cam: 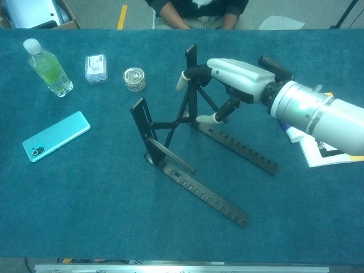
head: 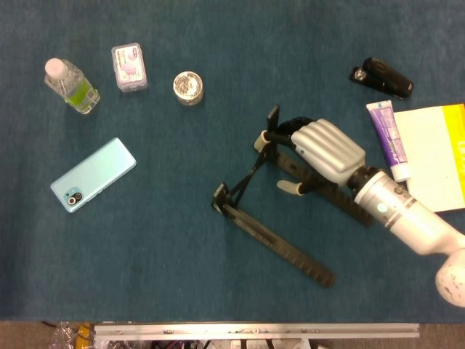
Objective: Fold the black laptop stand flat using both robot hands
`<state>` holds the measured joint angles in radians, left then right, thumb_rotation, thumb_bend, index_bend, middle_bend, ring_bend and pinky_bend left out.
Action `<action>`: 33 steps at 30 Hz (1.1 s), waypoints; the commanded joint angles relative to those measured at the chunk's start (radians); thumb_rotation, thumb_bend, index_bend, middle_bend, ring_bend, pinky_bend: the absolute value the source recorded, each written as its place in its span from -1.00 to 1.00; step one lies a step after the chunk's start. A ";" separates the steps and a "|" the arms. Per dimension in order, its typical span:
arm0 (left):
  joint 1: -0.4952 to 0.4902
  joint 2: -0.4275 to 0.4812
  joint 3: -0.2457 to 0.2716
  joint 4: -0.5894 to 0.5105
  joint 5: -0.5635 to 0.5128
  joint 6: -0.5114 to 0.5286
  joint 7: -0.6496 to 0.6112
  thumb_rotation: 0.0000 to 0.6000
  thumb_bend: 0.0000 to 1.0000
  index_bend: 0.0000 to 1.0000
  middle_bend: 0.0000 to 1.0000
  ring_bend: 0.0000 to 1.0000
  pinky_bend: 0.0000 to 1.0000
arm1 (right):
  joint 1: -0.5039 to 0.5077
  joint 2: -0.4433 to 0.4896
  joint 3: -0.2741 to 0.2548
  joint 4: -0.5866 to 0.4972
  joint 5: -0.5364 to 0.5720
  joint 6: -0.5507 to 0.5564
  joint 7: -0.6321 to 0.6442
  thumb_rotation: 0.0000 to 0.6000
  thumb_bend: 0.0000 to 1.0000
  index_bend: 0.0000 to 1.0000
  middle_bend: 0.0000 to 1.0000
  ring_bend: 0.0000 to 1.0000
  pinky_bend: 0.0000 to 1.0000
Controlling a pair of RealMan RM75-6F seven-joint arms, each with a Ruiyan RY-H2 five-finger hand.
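One hand [cam: 236, 77] on one laptop stand [cam: 187, 153]
The right hand grips the stand's raised upright, fingers wrapped round it; two notched rails lie on the surface [cam: 85, 199].

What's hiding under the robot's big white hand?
Under the right hand sits the far notched rail of the black stand, and its fingers hold that rail's upright arm. The head view hides the rail directly beneath the hand; the chest view shows it.
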<state>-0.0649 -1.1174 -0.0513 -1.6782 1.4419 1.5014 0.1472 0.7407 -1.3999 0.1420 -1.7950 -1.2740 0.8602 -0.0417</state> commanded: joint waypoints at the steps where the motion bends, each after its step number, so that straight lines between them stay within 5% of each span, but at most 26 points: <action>1: 0.001 0.001 0.000 -0.001 0.000 0.001 0.001 1.00 -0.22 -0.95 -0.96 -1.00 -1.00 | -0.009 0.027 -0.010 -0.022 -0.019 0.003 0.015 1.00 -0.61 -0.38 -0.09 -0.44 -0.50; 18: -0.002 -0.008 0.004 -0.002 0.002 -0.008 0.013 1.00 -0.22 -0.96 -0.96 -1.00 -1.00 | -0.048 0.067 -0.101 -0.004 -0.069 -0.049 0.125 1.00 -0.61 -0.38 -0.09 -0.44 -0.37; 33: 0.001 -0.002 0.001 -0.006 -0.009 -0.006 0.024 1.00 -0.22 -0.96 -0.96 -1.00 -1.00 | -0.009 -0.078 -0.065 0.164 0.005 -0.108 0.135 1.00 -0.61 -0.38 -0.09 -0.44 -0.37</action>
<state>-0.0636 -1.1195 -0.0505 -1.6846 1.4327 1.4954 0.1714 0.7245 -1.4663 0.0695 -1.6423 -1.2775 0.7589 0.0916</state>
